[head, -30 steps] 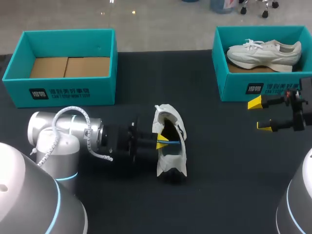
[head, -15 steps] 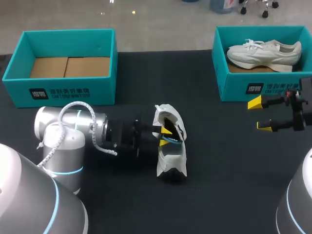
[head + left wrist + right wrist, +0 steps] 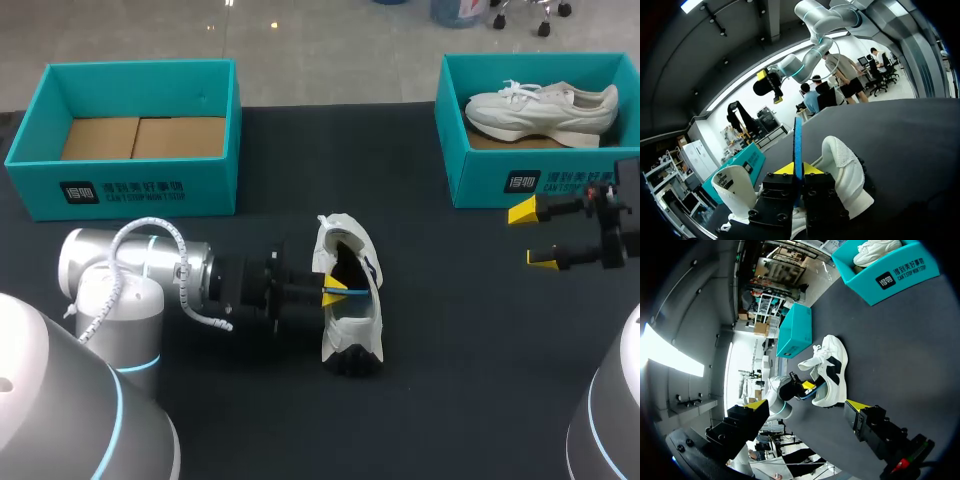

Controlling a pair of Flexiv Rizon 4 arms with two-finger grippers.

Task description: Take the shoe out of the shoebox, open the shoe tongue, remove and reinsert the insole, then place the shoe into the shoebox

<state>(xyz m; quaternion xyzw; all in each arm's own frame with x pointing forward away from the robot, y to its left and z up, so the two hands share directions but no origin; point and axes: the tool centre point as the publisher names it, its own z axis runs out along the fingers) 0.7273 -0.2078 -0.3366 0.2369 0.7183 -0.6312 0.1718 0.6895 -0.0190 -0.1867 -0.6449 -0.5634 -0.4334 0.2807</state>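
Black bench (image 3: 450, 330) carries two teal boxes and two shoes in the head view. The left box (image 3: 130, 185), far left, shows only its cardboard floor. The right box (image 3: 480, 175), far right, holds one pale boxed shoe (image 3: 540, 110) on its side. The other shoe (image 3: 350, 320) lies mid-bench, white with black parts, its opening turned left and its tongue raised. The left fingers (image 3: 333, 291) reach into that opening, pinching a thin blue insole (image 3: 347, 291). The right fingers (image 3: 522, 211) hang spread apart at the right, just near of the right box, with nothing between them.

Left wrist view: the left fingers (image 3: 785, 169) are closed on the insole (image 3: 798, 145), which stands edge-on between the yellow tips. The shoe's padded white collar (image 3: 845, 175) sits beside them, the tongue (image 3: 735, 187) on the other side.

Right wrist view: the right fingers (image 3: 855, 405) stand wide apart. Ahead of them lies the shoe (image 3: 832, 370), with the left box (image 3: 795, 330) beyond it. The right box (image 3: 890, 275) and boxed shoe (image 3: 875, 247) sit well apart from those.
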